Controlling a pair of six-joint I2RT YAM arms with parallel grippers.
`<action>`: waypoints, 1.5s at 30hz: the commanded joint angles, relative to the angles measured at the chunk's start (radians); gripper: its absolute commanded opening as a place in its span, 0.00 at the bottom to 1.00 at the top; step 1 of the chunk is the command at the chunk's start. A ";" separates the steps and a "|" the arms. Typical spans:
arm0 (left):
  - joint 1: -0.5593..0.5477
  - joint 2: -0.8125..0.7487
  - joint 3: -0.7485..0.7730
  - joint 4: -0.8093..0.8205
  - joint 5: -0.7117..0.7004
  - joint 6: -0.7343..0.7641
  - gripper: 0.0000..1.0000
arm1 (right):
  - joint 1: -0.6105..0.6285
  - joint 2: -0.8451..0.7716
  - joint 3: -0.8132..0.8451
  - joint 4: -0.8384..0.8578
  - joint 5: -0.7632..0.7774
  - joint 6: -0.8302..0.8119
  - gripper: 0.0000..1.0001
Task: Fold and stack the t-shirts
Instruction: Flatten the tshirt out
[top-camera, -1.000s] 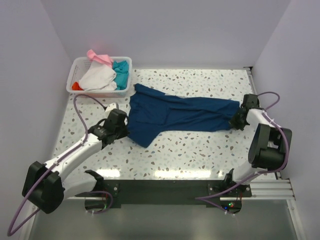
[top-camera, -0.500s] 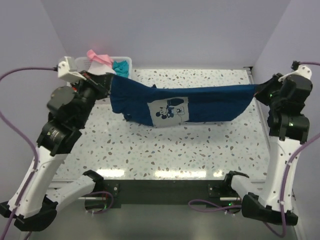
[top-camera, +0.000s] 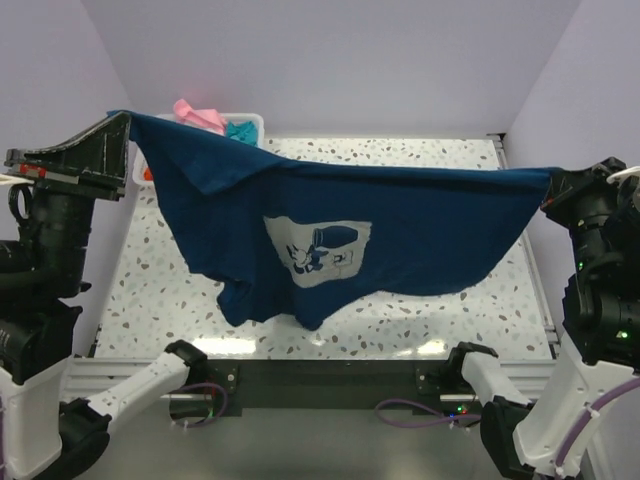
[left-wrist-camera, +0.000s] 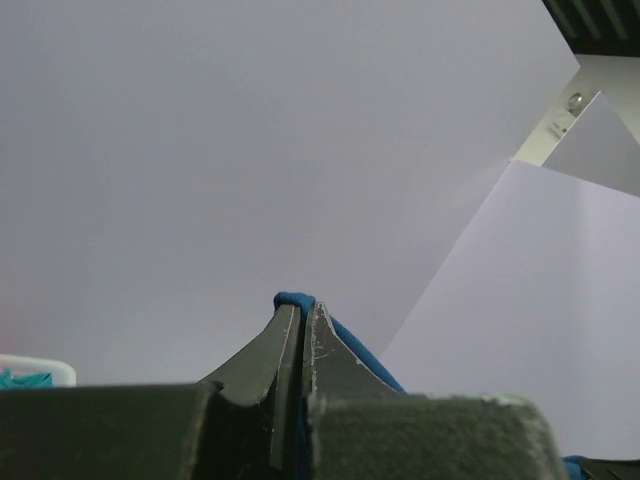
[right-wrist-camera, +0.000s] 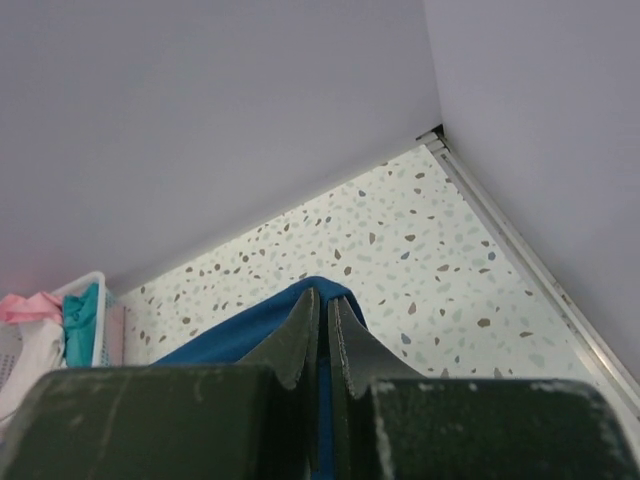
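Observation:
The dark navy-blue t-shirt (top-camera: 400, 225) with its white cartoon print (top-camera: 318, 250) hangs spread out high above the table, stretched between both arms. My left gripper (top-camera: 128, 116) is shut on its left corner, which shows as a blue edge in the left wrist view (left-wrist-camera: 296, 299). My right gripper (top-camera: 548, 176) is shut on its right corner, also seen in the right wrist view (right-wrist-camera: 325, 290). The pink tee (top-camera: 198, 113) and the teal tee (top-camera: 240, 130) peek out of the basket behind the shirt. The white and orange-red tees are mostly hidden.
The white plastic basket (top-camera: 248, 119) stands at the table's back left, largely covered by the raised shirt. The speckled table (top-camera: 420, 155) lies below. Walls close in at the left, back and right. The table's right rail (right-wrist-camera: 520, 245) runs along the edge.
Both arms have lifted the navy shirt off the table, raised it much higher and spread it wide. It now hangs open with the print facing the camera.

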 joint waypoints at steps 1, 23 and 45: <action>-0.001 0.064 -0.007 0.021 -0.070 0.049 0.00 | 0.000 0.030 -0.019 -0.026 0.054 -0.039 0.00; 0.135 0.686 0.443 0.162 0.181 0.161 0.00 | -0.010 0.583 0.465 0.250 -0.051 -0.076 0.01; 0.121 -0.128 -1.234 0.181 0.252 -0.195 0.00 | -0.015 -0.082 -1.026 0.364 -0.040 -0.042 0.08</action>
